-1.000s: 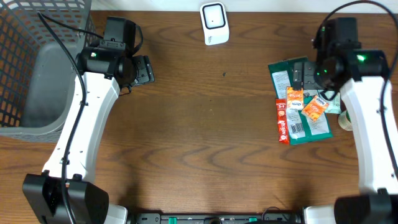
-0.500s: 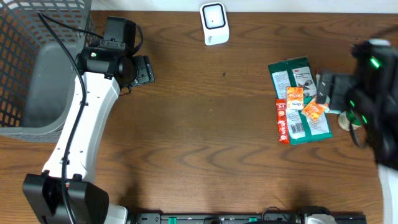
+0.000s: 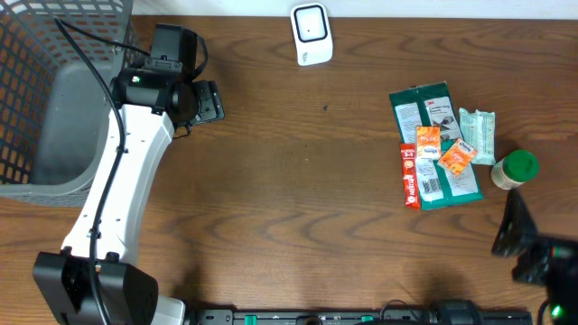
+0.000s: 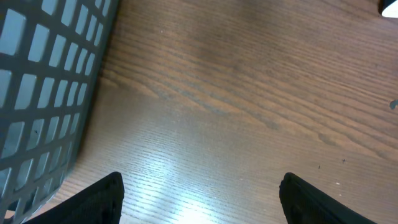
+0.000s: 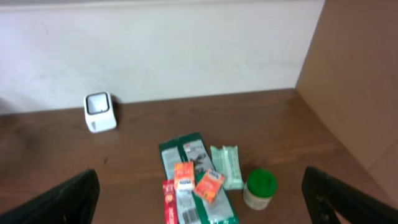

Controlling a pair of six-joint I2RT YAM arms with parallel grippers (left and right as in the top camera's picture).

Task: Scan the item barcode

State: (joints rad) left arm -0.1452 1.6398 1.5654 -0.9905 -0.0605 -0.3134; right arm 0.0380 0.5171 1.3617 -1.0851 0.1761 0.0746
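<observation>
The white scanner [image 3: 310, 33] stands at the table's far edge, also visible in the right wrist view [image 5: 99, 112]. The items lie in a pile at the right: a dark green packet [image 3: 435, 144], two orange sachets [image 3: 427, 142], a red stick pack [image 3: 409, 176], a pale green packet [image 3: 477, 135] and a green-lidded jar [image 3: 515, 169]. My right gripper [image 5: 200, 183] is open, high up and well back from the pile, holding nothing. My left gripper [image 3: 209, 101] is open over bare wood beside the basket, its fingers [image 4: 99, 199] wide apart.
A grey mesh basket [image 3: 54, 99] fills the far left corner and shows close on the left in the left wrist view [image 4: 37, 81]. My right arm [image 3: 537, 257] sits at the near right corner. A wall rises behind the table.
My right arm has pulled back from above the item pile to the near right corner, uncovering the jar and pale green packet. The left arm has not moved.
</observation>
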